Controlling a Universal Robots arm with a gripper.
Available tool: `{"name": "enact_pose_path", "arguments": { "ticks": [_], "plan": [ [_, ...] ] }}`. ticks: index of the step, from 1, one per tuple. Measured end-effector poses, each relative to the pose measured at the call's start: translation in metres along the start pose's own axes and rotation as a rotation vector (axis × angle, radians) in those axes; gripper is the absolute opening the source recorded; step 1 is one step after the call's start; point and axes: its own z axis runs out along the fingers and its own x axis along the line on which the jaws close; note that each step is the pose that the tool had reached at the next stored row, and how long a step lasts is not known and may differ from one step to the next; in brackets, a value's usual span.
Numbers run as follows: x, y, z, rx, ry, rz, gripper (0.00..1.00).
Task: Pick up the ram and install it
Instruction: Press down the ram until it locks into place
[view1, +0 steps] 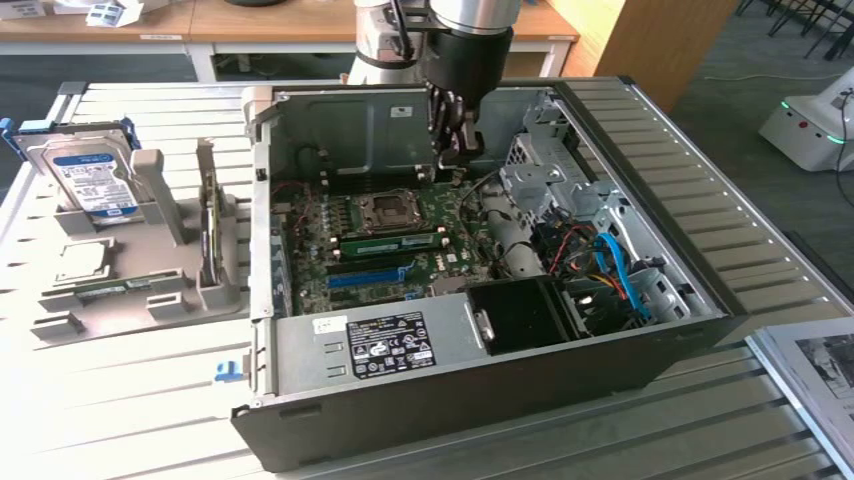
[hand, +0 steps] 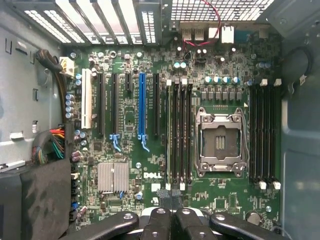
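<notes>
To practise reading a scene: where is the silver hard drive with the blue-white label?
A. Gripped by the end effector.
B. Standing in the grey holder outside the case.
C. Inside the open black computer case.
B: the silver hard drive stands in the grey holder at the exterior view's left of the black computer case.

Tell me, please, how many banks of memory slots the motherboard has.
2: one bank between the blue slot and the CPU socket, the other beyond the socket beside the case wall. None seems hidden.
</notes>
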Motion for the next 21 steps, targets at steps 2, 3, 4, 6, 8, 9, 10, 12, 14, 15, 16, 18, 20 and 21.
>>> {"name": "enact_pose_path", "arguments": {
  "ticks": [2, 3, 4, 6, 8, 9, 10, 12, 14, 15, 16, 18, 20, 21],
  "plan": [
    [0.0, -0.0024, 0.0, -0.001, 0.0001, 0.0, 0.1],
    [0.0, -0.0036, -0.0001, -0.0016, 0.0, 0.0, 0.1],
    [0.0, -0.0048, -0.0001, -0.002, 0.0, 0.0, 0.1],
    [0.0, -0.0071, -0.0001, -0.003, 0.0001, 0.0, 0.1],
    [0.0, -0.0095, -0.0001, -0.0038, 0.0001, 0.0, 0.1],
    [0.0, -0.0106, -0.0002, -0.0042, 0.0001, 0.0, 0.1],
    [0.0, -0.0117, -0.0002, -0.0045, 0.0001, 0.0, 0.1],
    [0.0, -0.0137, -0.0002, -0.005, 0.0001, 0.0, 0.1],
    [0.0, -0.0157, -0.0003, -0.0055, 0.0002, 0.0, 0.1],
    [0.0, -0.0166, -0.0003, -0.0057, 0.0001, 0.0, 0.1],
    [0.0, -0.0168, -0.0003, -0.0057, 0.0002, 0.0, 0.1],
    [0.0, -0.0168, -0.0003, -0.0058, 0.0002, 0.0, 0.1],
    [0.0, -0.0168, -0.0003, -0.0057, 0.0002, 0.0, 0.1],
    [0.0, -0.0168, -0.0003, -0.0058, 0.0002, 0.0, 0.1]
  ]
}}
